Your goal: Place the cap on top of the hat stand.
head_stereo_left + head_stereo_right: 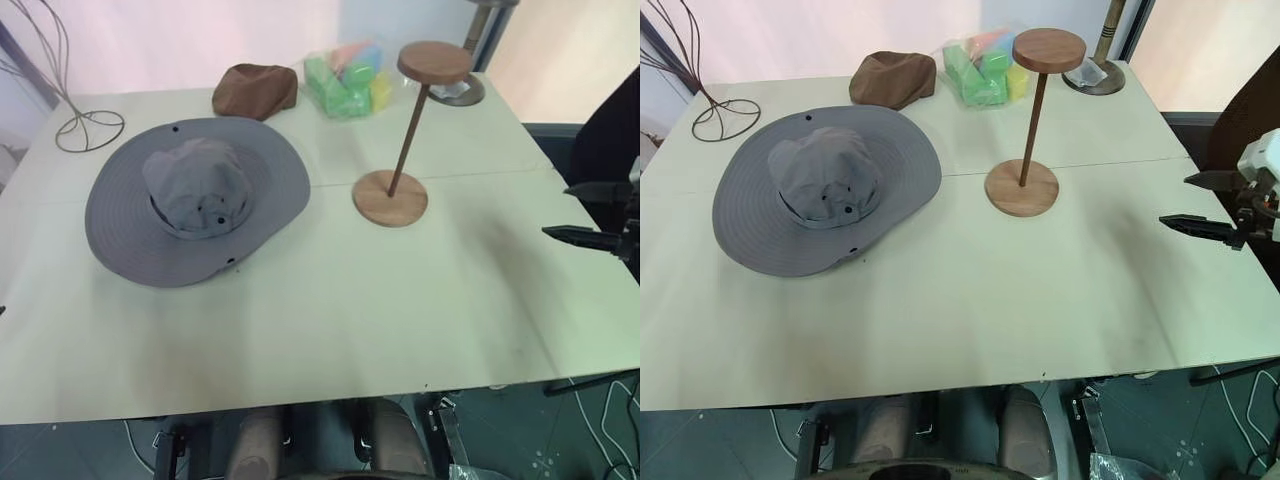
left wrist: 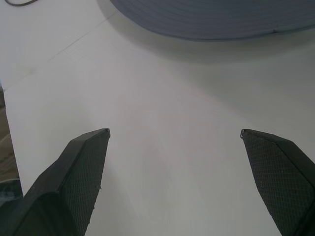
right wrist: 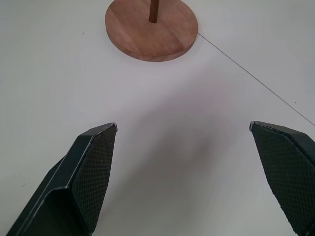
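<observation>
The large grey fabric sun hat with a wide floppy brim (image 1: 197, 201) lies crown-up on the pale table (image 1: 330, 300), at about nine o'clock from the brown wooden hat stand (image 1: 404, 140), which stands upright and bare, well apart from it. The right gripper (image 1: 1198, 203) hovers at the stand's four o'clock, its black fingers spread wide and empty. The left gripper (image 2: 174, 135), jaws equally wide with nothing between them, hangs near the hat's brim.

pale table (image 1: 330, 300), grey cap (image 1: 197, 198), hat stand (image 1: 392, 197)
</observation>
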Controlling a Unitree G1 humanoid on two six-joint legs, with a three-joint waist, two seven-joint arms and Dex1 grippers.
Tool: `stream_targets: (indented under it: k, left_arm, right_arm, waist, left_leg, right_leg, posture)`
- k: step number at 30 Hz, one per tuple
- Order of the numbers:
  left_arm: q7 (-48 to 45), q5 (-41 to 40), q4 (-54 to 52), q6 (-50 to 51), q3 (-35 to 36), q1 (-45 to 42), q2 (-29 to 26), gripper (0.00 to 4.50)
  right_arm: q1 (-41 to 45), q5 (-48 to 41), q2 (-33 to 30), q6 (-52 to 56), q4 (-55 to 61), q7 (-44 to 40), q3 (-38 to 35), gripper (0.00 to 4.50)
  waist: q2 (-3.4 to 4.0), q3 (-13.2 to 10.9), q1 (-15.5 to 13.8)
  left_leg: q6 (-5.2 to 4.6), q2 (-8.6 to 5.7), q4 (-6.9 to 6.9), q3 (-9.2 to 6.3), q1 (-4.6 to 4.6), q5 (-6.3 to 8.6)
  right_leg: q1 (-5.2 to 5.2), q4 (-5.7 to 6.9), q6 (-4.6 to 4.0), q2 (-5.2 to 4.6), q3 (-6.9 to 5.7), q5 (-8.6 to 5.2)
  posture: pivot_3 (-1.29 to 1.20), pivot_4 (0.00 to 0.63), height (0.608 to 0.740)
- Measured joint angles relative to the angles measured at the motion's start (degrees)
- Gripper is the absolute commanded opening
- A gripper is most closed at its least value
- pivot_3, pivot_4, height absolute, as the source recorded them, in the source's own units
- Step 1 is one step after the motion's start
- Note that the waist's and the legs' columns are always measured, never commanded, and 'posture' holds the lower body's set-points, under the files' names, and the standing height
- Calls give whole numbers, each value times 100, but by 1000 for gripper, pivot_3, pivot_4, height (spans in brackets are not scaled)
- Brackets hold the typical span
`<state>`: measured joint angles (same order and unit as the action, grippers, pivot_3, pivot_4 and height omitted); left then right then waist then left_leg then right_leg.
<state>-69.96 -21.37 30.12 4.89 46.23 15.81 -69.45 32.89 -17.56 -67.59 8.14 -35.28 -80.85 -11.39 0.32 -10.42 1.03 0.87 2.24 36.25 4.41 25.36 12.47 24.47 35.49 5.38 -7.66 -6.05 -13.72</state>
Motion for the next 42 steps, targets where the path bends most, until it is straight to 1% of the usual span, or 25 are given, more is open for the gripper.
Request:
stream_targets:
  k: [10, 16, 18, 20, 22, 26, 29, 32, 35, 37, 39, 40, 42]
  left_arm:
    - [84, 37, 17, -10, 0, -173, 0, 4500]
    - [13, 38, 4, 97, -44, -495, -11, 4500]
    - [-53, 35, -224, 102, -199, -717, -37, 4500]
    - [-176, -15, -671, 141, -392, -928, -118, 4500]
    - [-342, -68, -1322, 210, -643, -1142, -255, 4500]
    - [-689, -94, -2447, 140, -1175, -1307, -369, 4500]
    - [-1090, 168, -2865, -390, -1674, -1174, -430, 4500]
    - [-1357, 541, -2776, -1074, -2140, -1210, -569, 4500]
    - [-1330, 952, -2440, -1728, -2719, -1585, -567, 4500]
    - [-1012, 1331, -2109, -2178, -3163, -2146, -303, 4500]
    - [-598, 1733, -1803, -2586, -3569, -2588, 86, 4500]
    - [-418, 1896, -1662, -2779, -3740, -2695, 243, 4500]
    - [-42, 2229, -1369, -3096, -4031, -2868, 510, 4500]
  right_arm:
    - [212, 54, 87, -120, -165, 1, 0, 4429]
    - [330, 99, 124, -98, -261, 76, 0, 4429]
    - [317, 103, 127, -89, -163, 40, 10, 4429]
    - [280, 74, 128, 16, 162, -3, 38, 4429]
    - [140, -153, 127, 344, 848, -80, 12, 4429]
    - [-672, -910, 90, 1371, 2678, -238, -302, 4429]
    - [-1229, -1525, 29, 2170, 3827, -250, -684, 4429]
    - [-1352, -1964, -47, 2685, 4562, -132, -1003, 4429]
    - [-1308, -2473, -64, 3171, 5187, 115, -1211, 4429]
    - [-1245, -2779, -82, 3476, 5483, 311, -1259, 4429]
    - [-1226, -2956, -97, 3651, 5707, 465, -1328, 4429]
    - [-1227, -3022, -98, 3707, 5775, 529, -1359, 4429]
    - [-1233, -3097, -104, 3781, 5824, 635, -1411, 4429]
  waist:
    - [-1, 1, -4]
    - [-1, 1, 3]
    - [-4, 2, -20]
    - [-5, 1, -34]
    - [-6, 1, -36]
    - [-6, 1, -36]
    - [-5, 1, -16]
    - [-5, 1, -28]
    - [-7, 1, -40]
    - [-5, 1, -76]
    - [-5, 2, -124]
    - [-9, 1, -137]
    - [-17, 2, -163]
  left_leg:
    - [2, 15, 1, 20, 1, -3]
    - [5, 16, 3, 25, 0, -5]
    - [7, 18, 7, 25, 0, -6]
    - [9, 19, 12, 27, 2, -7]
    - [8, 21, 18, 27, 2, -7]
    - [7, 22, 19, 30, 0, -8]
    - [7, 29, 21, 32, -2, -8]
    - [9, 45, 33, 31, -2, -7]
    - [10, 50, 39, 28, 1, -6]
    - [8, 51, 48, 25, 6, -5]
    - [1, 50, 60, 30, 10, -1]
    - [-1, 50, 65, 30, 15, -1]
    - [-7, 51, 77, 33, 18, 2]
  right_leg:
    - [-6, 6, -4, 9, 3, 5]
    - [-3, 19, -4, 9, 7, 5]
    - [-3, 25, -4, 10, 7, 5]
    - [-2, 33, -4, 9, 7, 5]
    - [-3, 39, -4, 9, 8, 5]
    - [2, 58, -3, 11, 10, 5]
    - [4, 66, -3, 20, 12, 5]
    - [4, 63, -8, 33, 13, 4]
    - [4, 59, -29, 33, 15, -5]
    - [2, 58, -30, 31, 16, -5]
    - [1, 60, -26, 32, 20, -2]
    - [2, 61, -11, 33, 21, 7]
    - [2, 64, -10, 36, 21, 8]
  posture:
    - [0, 150, 740]
    - [0, 150, 740]
    - [0, 150, 740]
    - [0, 150, 740]
    - [0, 150, 740]
    - [0, 150, 740]
    - [0, 150, 740]
    - [0, 150, 740]
    - [0, 150, 740]
    - [0, 150, 740]
    - [0, 150, 740]
    - [0, 150, 740]
    - [0, 150, 740]
